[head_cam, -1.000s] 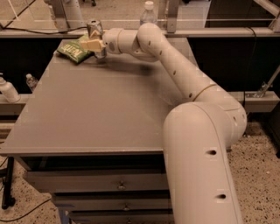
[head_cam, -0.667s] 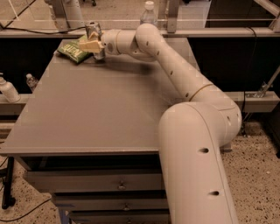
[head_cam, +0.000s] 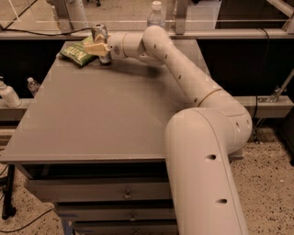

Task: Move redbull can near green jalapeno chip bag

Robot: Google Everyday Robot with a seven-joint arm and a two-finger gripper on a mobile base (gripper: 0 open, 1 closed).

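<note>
- The redbull can is beside the open hand at the far edge of the worktop.
- The green jalapeno chip bag is seen just beside it.

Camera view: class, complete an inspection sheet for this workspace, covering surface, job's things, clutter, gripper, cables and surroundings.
Surface: grey table, drawers beneath it.
Job's things: redbull can upright near the far edge, close beside the green jalapeno chip bag, which lies flat; contact cannot be told.
Clutter: nothing seen.
Gripper: gripper at the can, arm stretched across the table.
Cables: black cable along the far rail.
Surroundings: water bottle behind the table; white bottle on the left ledge; speckled floor.
</note>
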